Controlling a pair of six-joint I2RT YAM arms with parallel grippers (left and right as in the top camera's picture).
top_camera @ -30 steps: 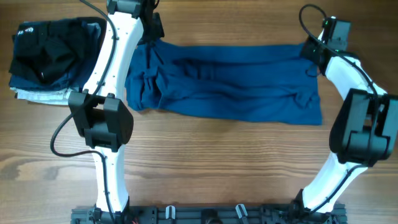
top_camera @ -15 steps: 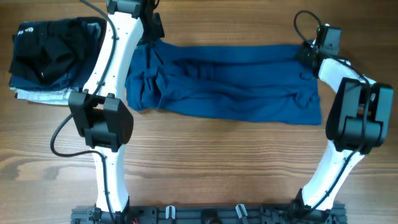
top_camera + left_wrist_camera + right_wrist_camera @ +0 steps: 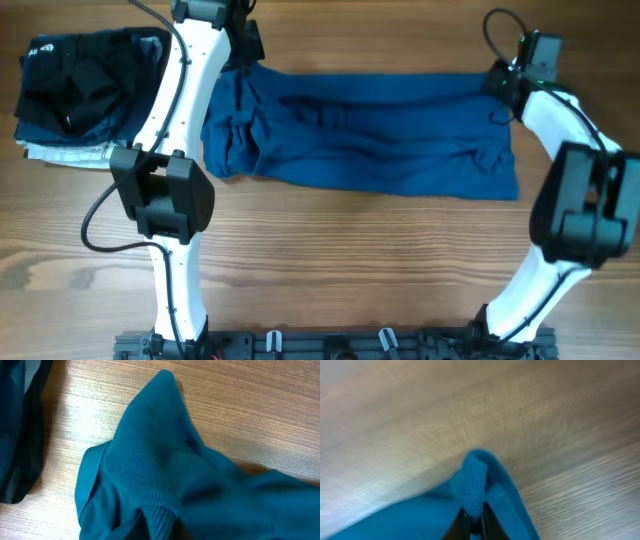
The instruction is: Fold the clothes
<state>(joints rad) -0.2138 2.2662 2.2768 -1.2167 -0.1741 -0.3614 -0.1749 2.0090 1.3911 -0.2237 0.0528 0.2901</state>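
Garment spreads across the table, folded pile to its left.

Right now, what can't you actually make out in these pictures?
Left gripper: overhead, its arm covers it; in the left wrist view the blue knit garment fills the bottom edge, so open or shut is unclear.
Right gripper: right wrist view cuts off all but the fingertips, pinching the garment.
Stack of folded clothes: overhead, the black top piece hides the pieces beneath.
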